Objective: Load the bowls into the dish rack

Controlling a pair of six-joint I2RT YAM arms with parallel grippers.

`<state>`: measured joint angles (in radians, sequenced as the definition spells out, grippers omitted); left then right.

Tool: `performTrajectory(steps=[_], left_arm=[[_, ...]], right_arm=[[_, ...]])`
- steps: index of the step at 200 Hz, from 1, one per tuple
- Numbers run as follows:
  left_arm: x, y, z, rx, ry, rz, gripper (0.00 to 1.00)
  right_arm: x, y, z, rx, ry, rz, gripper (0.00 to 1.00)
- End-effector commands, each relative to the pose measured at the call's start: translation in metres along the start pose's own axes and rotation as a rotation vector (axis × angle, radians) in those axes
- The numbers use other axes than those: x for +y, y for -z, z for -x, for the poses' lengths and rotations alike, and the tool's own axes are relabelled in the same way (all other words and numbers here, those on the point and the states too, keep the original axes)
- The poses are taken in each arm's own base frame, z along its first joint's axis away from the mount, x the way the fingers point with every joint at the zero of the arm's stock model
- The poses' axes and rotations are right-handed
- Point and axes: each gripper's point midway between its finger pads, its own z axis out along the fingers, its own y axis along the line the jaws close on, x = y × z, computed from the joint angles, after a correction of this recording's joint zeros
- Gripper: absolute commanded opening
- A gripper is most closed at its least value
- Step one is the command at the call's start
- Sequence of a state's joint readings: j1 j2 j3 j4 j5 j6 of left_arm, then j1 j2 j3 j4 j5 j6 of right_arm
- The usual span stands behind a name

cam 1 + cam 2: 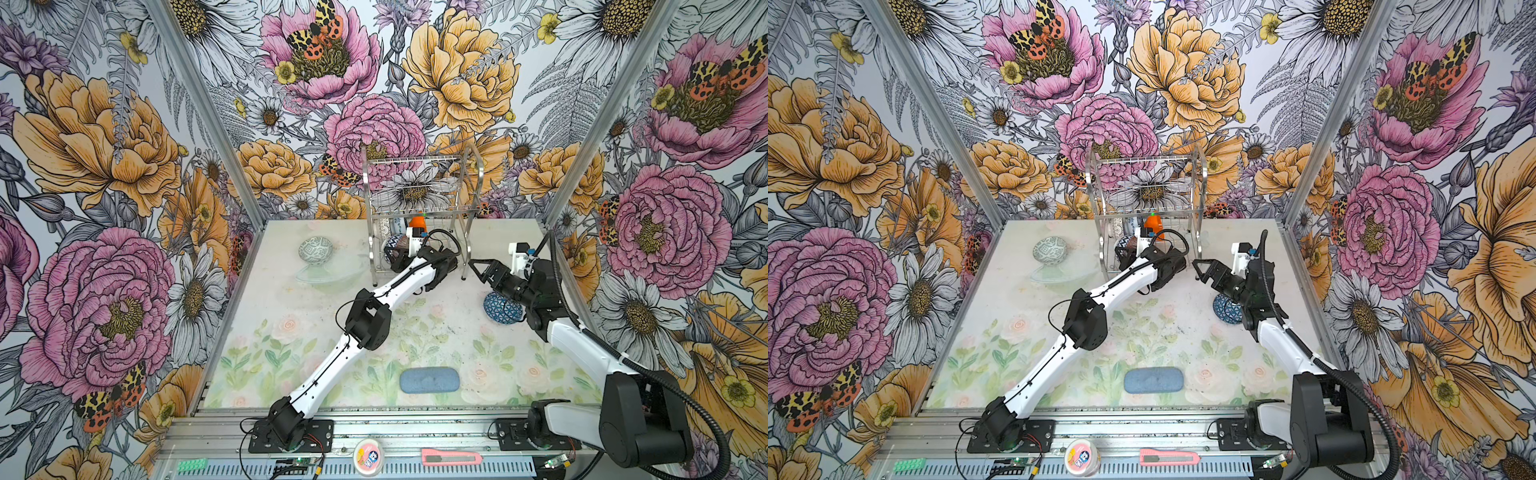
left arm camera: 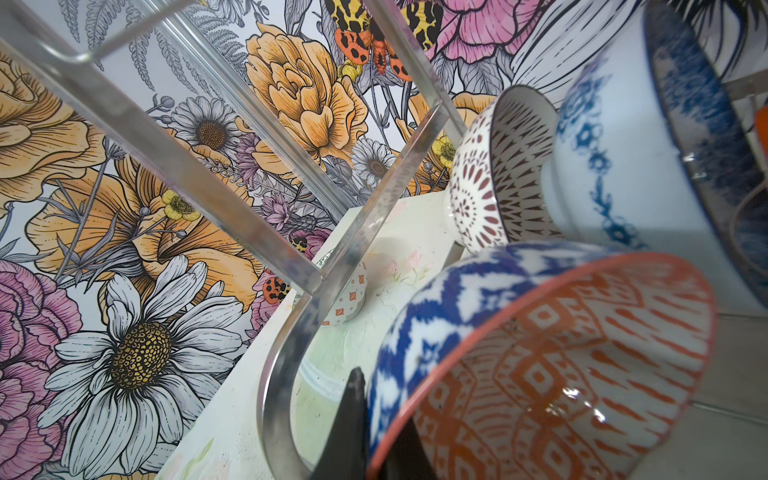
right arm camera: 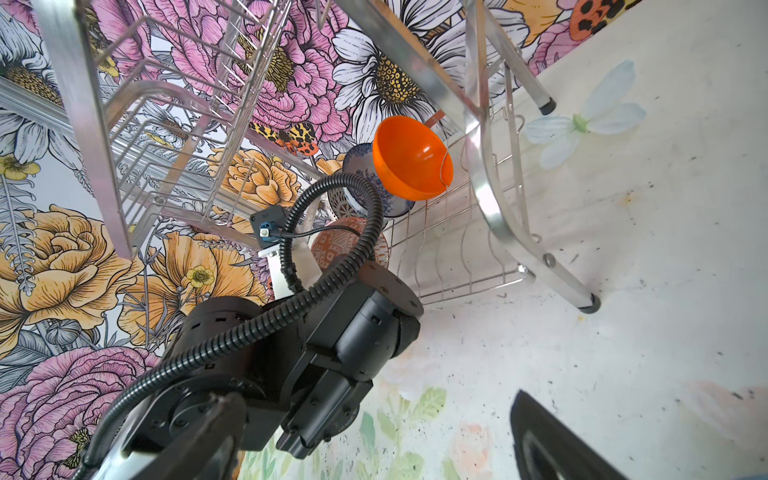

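Orange-white bowl (image 2: 540,365) in dish rack (image 1: 419,160), tight in left gripper (image 2: 376,415); right gripper (image 1: 477,270) wide.

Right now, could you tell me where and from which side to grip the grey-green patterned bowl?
Pinch the rim of the grey-green patterned bowl from above, one finger inside and one outside. It seems to stand mouth up, alone on the table, with its rim free all round.

Six small round bowls (image 1: 315,249), one two-tier silver wire dish rack (image 1: 419,159), two white-and-black robot arms (image 1: 332,365), one oblong blue-grey pad (image 1: 429,379), one pink utility knife (image 1: 451,458), one round pink tub (image 1: 368,455).
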<state>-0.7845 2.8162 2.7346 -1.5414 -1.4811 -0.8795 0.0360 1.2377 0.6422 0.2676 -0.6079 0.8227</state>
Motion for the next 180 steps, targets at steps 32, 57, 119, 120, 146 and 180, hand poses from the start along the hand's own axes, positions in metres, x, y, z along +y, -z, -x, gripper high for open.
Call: performTrajectory(steps=[32, 57, 119, 120, 146, 180], left_arm=[[-0.032, 0.019, -0.05, 0.202, -0.039, -0.157, 0.0], [-0.033, 0.023, -0.051, 0.219, -0.023, -0.17, 0.0], [-0.045, 0.035, -0.06, 0.261, 0.011, -0.214, 0.0], [-0.045, 0.035, -0.06, 0.261, 0.011, -0.215, 0.0], [-0.046, 0.038, -0.061, 0.267, 0.015, -0.224, 0.0], [-0.048, 0.043, -0.059, 0.259, 0.014, -0.232, 0.02]], right_arm=[[0.01, 0.01, 0.008, -0.039, 0.024, 0.03, 0.99], [0.011, 0.012, 0.01, -0.045, 0.026, 0.032, 1.0], [0.014, 0.015, 0.011, -0.052, 0.031, 0.037, 0.99], [0.014, 0.015, 0.011, -0.052, 0.031, 0.036, 1.0], [0.015, 0.016, 0.011, -0.054, 0.033, 0.038, 0.99], [0.015, 0.016, 0.011, -0.056, 0.035, 0.04, 1.0]])
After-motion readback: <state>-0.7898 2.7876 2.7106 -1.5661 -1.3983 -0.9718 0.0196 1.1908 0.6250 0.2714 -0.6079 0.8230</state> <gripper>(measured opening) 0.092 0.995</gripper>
